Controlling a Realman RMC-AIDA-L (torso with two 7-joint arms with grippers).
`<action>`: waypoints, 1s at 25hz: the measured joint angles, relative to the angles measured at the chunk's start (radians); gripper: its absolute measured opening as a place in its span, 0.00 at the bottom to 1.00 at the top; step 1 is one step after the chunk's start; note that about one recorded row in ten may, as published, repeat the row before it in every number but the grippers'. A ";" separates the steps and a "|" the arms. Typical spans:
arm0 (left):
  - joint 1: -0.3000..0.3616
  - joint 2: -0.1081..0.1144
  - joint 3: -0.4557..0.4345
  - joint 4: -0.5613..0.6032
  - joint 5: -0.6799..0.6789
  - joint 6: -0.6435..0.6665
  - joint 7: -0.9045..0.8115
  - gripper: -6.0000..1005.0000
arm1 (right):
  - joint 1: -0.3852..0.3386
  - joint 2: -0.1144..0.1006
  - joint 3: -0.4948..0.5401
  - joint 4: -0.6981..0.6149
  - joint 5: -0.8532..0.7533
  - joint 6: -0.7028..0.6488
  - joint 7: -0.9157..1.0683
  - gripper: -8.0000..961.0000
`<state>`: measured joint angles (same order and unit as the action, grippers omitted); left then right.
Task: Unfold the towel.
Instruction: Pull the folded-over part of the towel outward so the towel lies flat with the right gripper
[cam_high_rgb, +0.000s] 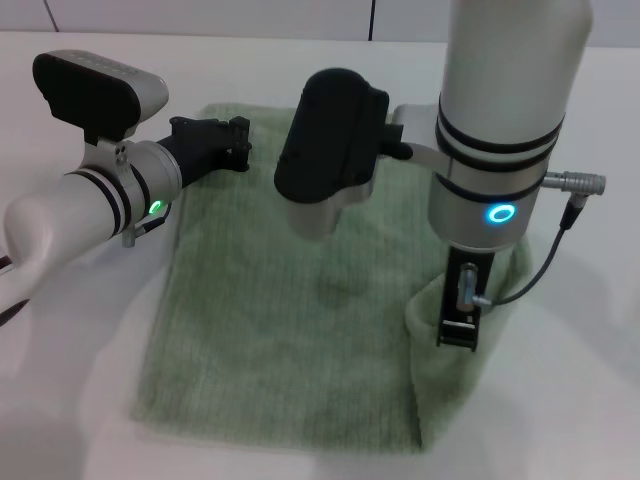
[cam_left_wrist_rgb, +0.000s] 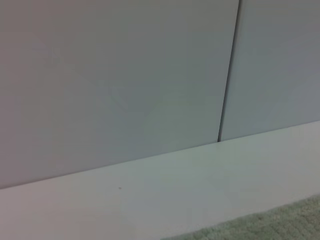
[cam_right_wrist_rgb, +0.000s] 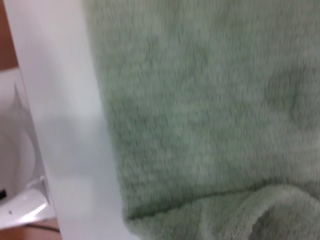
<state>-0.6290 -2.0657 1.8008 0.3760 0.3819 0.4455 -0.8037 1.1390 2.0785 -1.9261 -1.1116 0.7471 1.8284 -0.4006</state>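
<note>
Nearest the camera, the towel's (cam_high_rgb: 290, 330) front hem runs across the white bench, lying flat apart from its right front corner. There the cloth is bunched and lifted into a raised fold, and the right gripper (cam_high_rgb: 458, 322) points straight down into that hump, apparently clamped on the towel's right edge, though cloth hides the fingertips. The right wrist view shows the soft green pile and a rolled lip of hem against white bench.

Mid-bench, the towel spreads wide, ribbed terry with faint creases, filling the centre.

Further back, the left gripper (cam_high_rgb: 228, 140) lies low at the towel's far left corner, aimed across its rear edge; whether its fingers are apart or together I cannot tell.

Judgement on handling: this is light, limp, grippy cloth, no slip, nothing fragile, but it sags and drags. Best taken by the hemmed corners, and the right fold likely needs drawing outward to flatten.
</note>
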 joint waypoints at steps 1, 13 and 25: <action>0.000 0.000 0.000 0.000 0.000 0.000 0.000 0.00 | 0.006 0.000 -0.010 0.011 0.000 0.002 0.000 0.08; 0.002 0.003 0.000 0.000 0.000 -0.001 0.003 0.00 | 0.067 0.005 -0.142 0.125 0.029 0.045 -0.002 0.12; 0.005 0.004 0.000 0.000 0.000 -0.001 0.003 0.00 | 0.103 0.009 -0.253 0.144 0.083 0.045 -0.001 0.15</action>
<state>-0.6242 -2.0617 1.8008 0.3758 0.3819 0.4447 -0.8006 1.2421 2.0874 -2.1787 -0.9676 0.8297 1.8734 -0.4020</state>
